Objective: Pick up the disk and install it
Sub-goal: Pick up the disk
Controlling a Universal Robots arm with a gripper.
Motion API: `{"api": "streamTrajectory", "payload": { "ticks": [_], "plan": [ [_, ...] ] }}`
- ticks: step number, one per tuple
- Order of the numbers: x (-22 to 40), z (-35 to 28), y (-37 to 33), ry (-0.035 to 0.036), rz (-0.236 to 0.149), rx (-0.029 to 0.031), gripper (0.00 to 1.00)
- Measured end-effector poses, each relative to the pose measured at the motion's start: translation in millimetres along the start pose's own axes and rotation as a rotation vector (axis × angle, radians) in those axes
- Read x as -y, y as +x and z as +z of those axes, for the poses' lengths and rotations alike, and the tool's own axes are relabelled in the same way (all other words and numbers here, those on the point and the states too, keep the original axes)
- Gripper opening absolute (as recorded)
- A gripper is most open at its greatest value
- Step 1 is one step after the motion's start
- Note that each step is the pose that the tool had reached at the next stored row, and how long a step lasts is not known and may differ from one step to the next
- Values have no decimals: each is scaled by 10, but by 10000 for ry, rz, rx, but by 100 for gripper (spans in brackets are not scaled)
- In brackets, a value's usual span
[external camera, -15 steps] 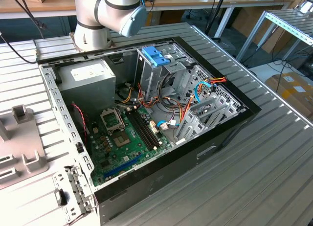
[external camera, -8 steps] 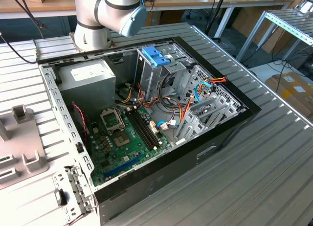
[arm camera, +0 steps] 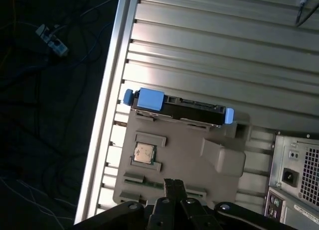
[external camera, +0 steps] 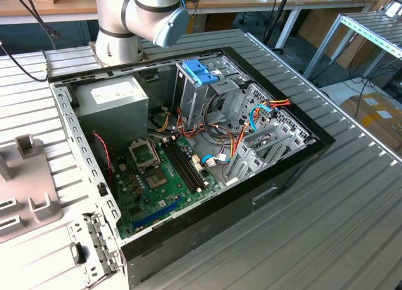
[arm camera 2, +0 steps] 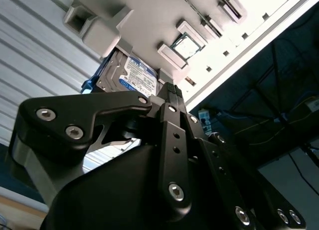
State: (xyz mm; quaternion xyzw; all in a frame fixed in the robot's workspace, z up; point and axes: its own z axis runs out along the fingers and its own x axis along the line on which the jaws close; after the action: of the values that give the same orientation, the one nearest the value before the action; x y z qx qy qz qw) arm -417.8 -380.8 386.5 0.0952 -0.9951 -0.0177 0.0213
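Ribbed metal table (arm camera: 209, 51), disk (arm camera: 194, 109) against beige tray (arm camera: 184, 153), apart from closed empty claw (arm camera: 173, 183)

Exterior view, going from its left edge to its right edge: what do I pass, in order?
Grey fixture plate → power supply → blue bracket atop the drive cage → orange and blue cables → cardboard box.

Exterior view: arm (external camera: 141, 17) cut off by upper edge; grey fixture plate (external camera: 25, 177) cropped at exterior view's left. Second wrist view: disk (arm camera 2: 130, 76) partly hidden behind plate's blocks and gripper (arm camera 2: 172, 89) linkage; gripper body cropped at picture edge; label print too small to tell. First wrist view: computer case (arm camera: 296, 180) cropped at picture edge; floor cables (arm camera: 50, 65) lost in darkness.
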Motion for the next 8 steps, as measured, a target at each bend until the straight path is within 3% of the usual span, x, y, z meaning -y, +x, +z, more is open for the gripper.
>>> {"api": "streamTrajectory", "payload": {
  "ticks": [8],
  "plan": [
    [0,0,0,20,-499,-20,11]
  ]
}}
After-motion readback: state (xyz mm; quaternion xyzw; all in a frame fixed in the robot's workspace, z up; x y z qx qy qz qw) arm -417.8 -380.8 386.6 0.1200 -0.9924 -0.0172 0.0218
